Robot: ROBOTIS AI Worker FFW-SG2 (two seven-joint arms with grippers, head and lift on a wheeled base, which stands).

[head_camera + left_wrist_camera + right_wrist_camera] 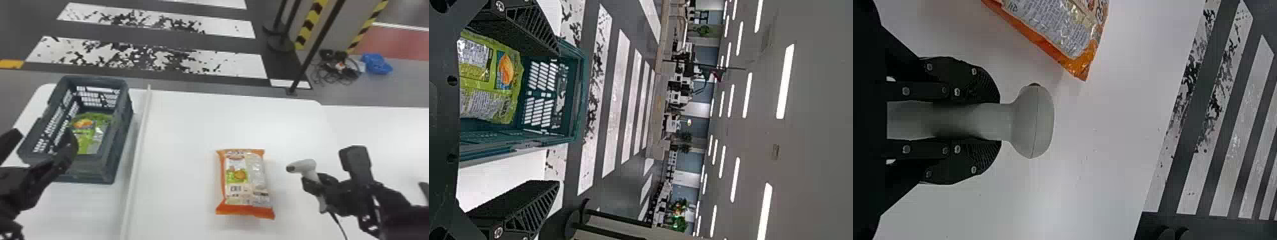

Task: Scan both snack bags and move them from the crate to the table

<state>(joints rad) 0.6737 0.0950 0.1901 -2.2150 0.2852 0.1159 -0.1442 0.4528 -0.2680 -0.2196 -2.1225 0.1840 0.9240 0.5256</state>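
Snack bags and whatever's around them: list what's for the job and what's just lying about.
For the job: orange snack bag; green snack bag in the crate; table; scanner in the right gripper; open left gripper.

Just lying about, beyond the table: blue bundle; tangled cables.

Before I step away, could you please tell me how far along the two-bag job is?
About halfway, it seems. The orange snack bag lies on the table, so its move looks done; whether it was scanned, I can't tell. The right gripper holds the scanner. The green bag lies in the crate, so its move is left; the left gripper is open and empty at the crate.
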